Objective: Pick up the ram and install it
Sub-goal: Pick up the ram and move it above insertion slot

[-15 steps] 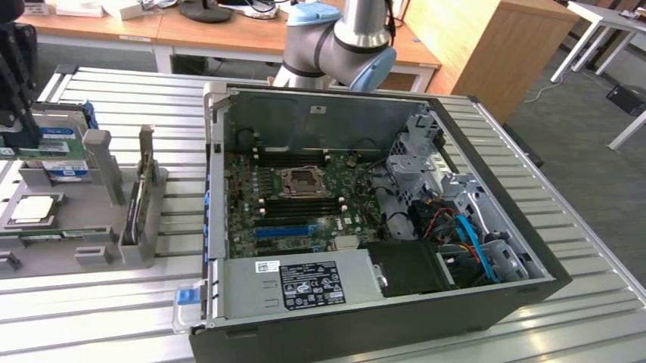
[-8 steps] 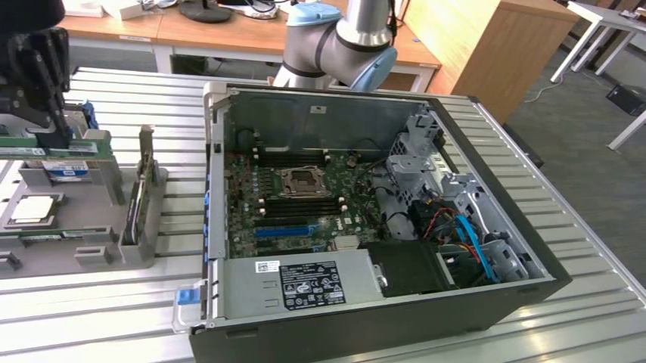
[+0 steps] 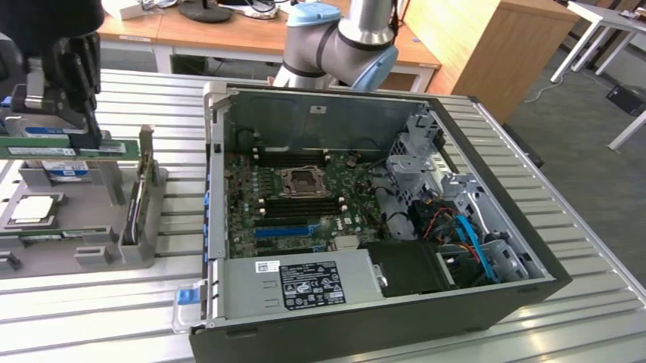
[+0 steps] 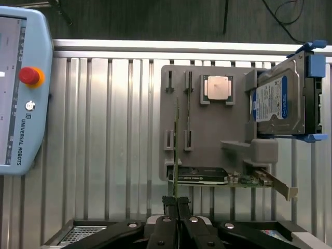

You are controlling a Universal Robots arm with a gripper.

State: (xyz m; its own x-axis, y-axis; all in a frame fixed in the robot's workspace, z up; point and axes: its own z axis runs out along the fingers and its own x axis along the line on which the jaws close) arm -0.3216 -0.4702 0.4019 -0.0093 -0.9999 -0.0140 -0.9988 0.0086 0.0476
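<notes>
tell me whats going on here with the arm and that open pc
A robot arm's end effector is shut on the ram, a thin green stick, holding it over the grey parts tray at the exterior view's left. The open computer case sits toward that view's right with its motherboard exposed; the ram is not installed yet.

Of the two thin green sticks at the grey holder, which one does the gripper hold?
The ram that runs into the shut gripper. The other stick stands apart in the grey holder, nearer the square chip.
</notes>
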